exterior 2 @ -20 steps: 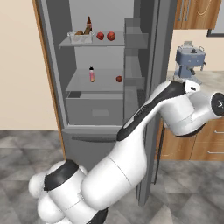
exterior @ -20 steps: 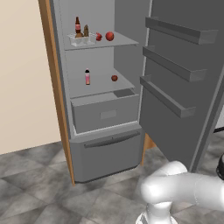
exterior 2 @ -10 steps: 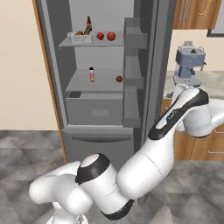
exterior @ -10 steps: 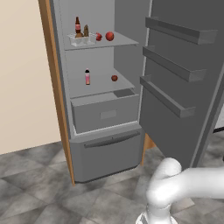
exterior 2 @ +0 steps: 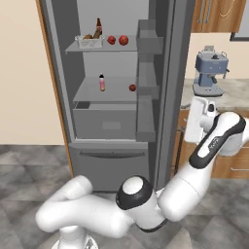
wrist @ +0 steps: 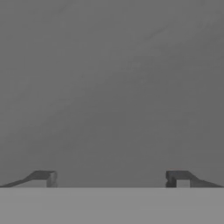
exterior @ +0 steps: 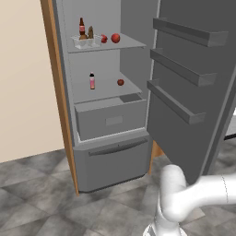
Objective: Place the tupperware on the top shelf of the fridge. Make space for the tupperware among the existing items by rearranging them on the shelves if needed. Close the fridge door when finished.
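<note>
The fridge (exterior: 62, 115) stands with its door (exterior: 193, 83) swung wide. On the top shelf (exterior: 131, 43) sits the tupperware (exterior: 86, 42) (exterior 2: 89, 41), a whitish tub with brown food. A dark brown bottle (exterior: 82, 28) rises behind it and two red fruits (exterior: 115, 38) lie to its right. My gripper (wrist: 113, 177) is open with nothing between its fingers, close to a flat grey surface. In the right base view my white hand (exterior 2: 196, 119) sits by the outer side of the door (exterior 2: 168, 87), far from the shelves.
A small pink bottle (exterior: 92, 80) and one red fruit (exterior: 120, 82) rest on the lower shelf above a grey drawer (exterior: 110, 120). Three bins line the door's inside. A blue-grey coffee machine (exterior 2: 210, 73) stands on the counter right of the fridge.
My arm has swung lower and to the right, bringing the hand down beside the outer side of the door. Everything inside the fridge has stayed in place.
</note>
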Controlling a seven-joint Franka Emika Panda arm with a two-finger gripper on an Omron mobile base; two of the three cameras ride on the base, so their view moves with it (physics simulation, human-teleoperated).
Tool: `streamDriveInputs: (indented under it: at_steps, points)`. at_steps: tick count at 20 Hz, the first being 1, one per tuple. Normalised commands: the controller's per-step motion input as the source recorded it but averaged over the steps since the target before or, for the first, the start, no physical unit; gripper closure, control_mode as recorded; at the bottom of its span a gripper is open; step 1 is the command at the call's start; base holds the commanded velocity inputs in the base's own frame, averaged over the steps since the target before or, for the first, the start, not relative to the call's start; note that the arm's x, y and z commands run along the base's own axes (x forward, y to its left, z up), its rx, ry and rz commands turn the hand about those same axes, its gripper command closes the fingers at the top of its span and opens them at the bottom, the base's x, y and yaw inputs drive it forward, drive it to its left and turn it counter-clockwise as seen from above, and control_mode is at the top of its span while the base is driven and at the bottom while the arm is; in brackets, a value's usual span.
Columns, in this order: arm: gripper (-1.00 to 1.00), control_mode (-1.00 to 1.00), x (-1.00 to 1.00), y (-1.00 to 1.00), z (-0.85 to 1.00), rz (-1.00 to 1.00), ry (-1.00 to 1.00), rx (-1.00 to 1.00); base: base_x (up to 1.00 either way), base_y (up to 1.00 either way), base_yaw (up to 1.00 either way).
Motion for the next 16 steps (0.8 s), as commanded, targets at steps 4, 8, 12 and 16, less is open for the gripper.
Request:
streamDriveInputs:
  at_steps: [4,8,12,16]
  points:
    - [-1.00,-1.00,0.00,0.71,-0.09,0.33,-0.23,0.03,0.00,0.00,0.00]
    - [-1.00,-1.00,-0.08,0.95,0.00,0.29,-0.33,0.00,0.00,0.00,0.00]
    - [-1.00,-1.00,-0.45,1.00,-0.02,0.16,-0.40,0.00,0.00,0.00,0.00]
    - [-1.00,-1.00,-0.64,1.00,0.00,-0.04,-0.41,0.00,0.00,0.00,0.00]
